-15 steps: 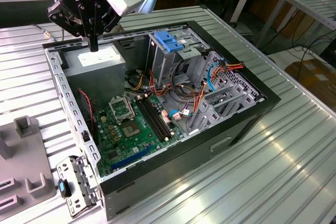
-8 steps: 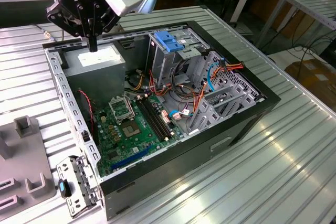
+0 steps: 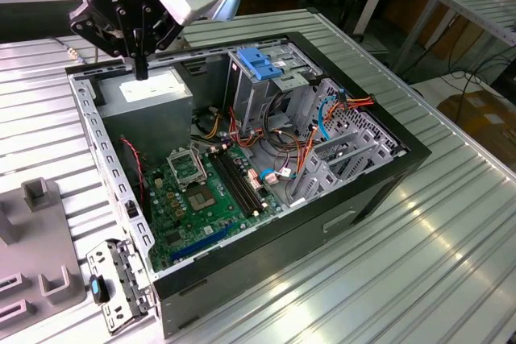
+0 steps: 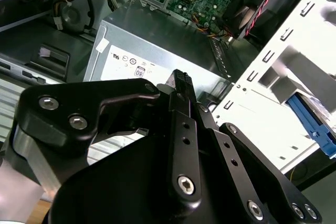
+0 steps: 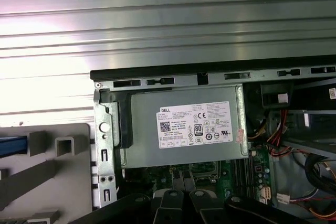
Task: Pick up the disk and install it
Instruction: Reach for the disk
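We see end effector (image 3: 141, 68) narrow, fingers together, empty, above power supply (image 3: 150, 94) inside open case (image 3: 266, 257). Disk (image 5: 11, 146) on grey fixture (image 5: 58, 174) beside case, blue rail showing. We judge it stiff, dense, shock-sensitive; grip across rails.

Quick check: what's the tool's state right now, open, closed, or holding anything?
Tool: closed, holding nothing, poised above the power supply.
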